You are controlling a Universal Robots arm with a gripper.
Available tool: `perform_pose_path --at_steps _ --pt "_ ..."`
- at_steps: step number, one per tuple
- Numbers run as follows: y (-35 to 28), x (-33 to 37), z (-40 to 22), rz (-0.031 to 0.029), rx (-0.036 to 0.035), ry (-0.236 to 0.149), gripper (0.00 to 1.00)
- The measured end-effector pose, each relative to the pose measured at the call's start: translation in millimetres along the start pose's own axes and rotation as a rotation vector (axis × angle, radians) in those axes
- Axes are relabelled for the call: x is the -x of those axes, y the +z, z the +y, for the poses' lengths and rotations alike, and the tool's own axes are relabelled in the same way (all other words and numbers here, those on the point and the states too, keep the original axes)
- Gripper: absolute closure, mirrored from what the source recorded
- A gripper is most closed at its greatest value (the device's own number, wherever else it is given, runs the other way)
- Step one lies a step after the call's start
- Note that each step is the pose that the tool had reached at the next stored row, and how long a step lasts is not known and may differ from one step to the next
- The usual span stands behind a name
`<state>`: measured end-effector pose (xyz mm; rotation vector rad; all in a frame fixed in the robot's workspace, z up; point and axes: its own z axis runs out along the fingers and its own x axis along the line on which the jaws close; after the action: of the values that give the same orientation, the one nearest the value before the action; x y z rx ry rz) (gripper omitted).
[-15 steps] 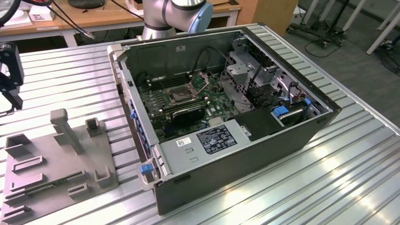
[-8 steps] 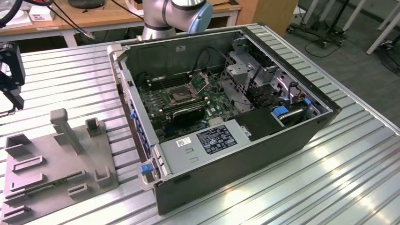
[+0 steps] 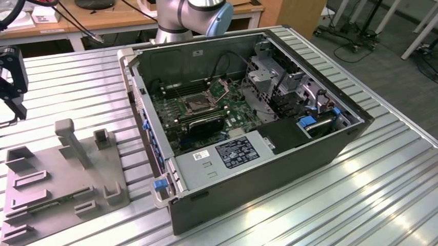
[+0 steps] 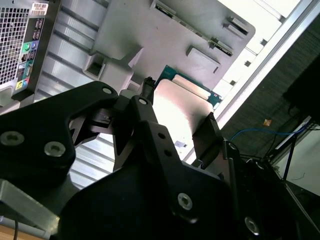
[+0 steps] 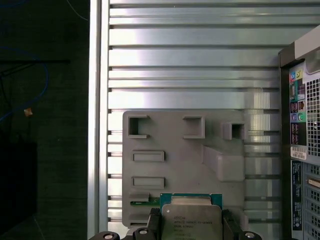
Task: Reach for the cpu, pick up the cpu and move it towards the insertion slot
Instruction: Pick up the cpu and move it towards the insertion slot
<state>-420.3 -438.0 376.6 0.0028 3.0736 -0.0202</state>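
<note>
The cpu (image 5: pixel 191 222) is a square chip with a silvery face and a green rim, seen from the other side as a pale plate (image 4: pixel 182 107). My gripper (image 5: pixel 191 229) (image 4: pixel 176 114) is shut on it, with one black finger (image 4: pixel 144 96) at each of two opposite edges. The chip hangs above the edge of the grey fixture plate (image 5: pixel 175 160). In the exterior view my gripper (image 3: pixel 15 105) sits at the far left edge, above the table beside the plate (image 3: pixel 61 179). The insertion slot (image 3: pixel 195 104), a dark square socket with a metal frame, lies on the motherboard inside the open computer case (image 3: pixel 274 148), well to the exterior view's right of the gripper.
The fixture plate carries upright blocks (image 3: pixel 72 141). The case's side wall (image 3: pixel 140 118) stands between the plate and the socket. Drive cages and cables (image 3: pixel 280 84) crowd the case to the socket's right. The ribbed metal table (image 3: pixel 370 189) ends near the plate (image 5: pixel 97 125).
</note>
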Motion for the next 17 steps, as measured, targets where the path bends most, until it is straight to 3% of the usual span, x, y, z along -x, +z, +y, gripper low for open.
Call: perform_pose_path --at_steps 17 --pt "0.3 4.4 0.4 0.0001 0.0 0.0 0.45"
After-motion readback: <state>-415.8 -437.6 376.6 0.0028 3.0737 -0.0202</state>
